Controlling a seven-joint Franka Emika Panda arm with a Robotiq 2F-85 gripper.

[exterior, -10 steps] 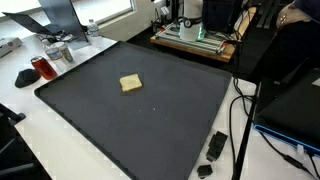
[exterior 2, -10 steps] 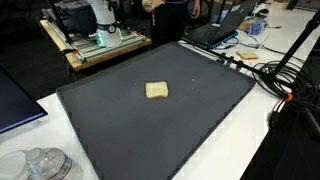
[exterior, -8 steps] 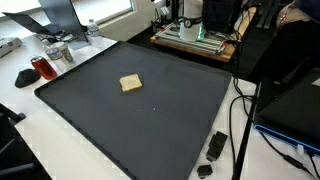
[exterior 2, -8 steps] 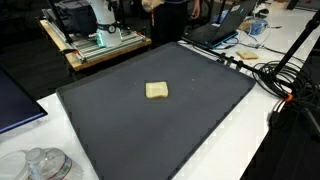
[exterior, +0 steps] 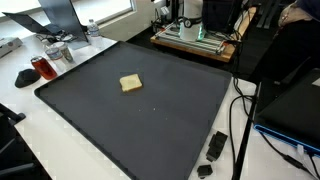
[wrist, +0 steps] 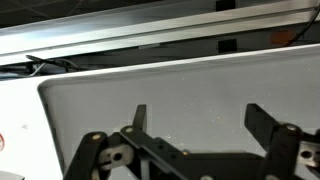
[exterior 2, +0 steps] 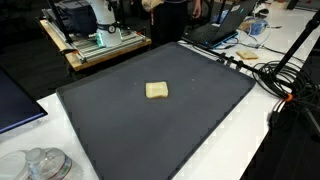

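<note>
We see gripper [wrist: 197, 122] jaws released, holding nothing, over black mat [exterior: 170, 125]; 1 slice of bread [exterior: 130, 83] on it.

- Both exterior views have even, bright indoor light with soft shadows and no glare on the dark mat [exterior: 150, 110]; the pictures are small and slightly soft.
- In the wrist view, the mat beyond the pincer [wrist: 200, 125] is washed out to pale grey.
- The pincer's linkage, nearest the lens, is dark and slightly blurred.

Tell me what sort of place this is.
Probably a lab or workshop: a benchtop machine on a wooden board, a laptop beside tangled cables, and a dark work mat holding a lone slice of bread.
</note>
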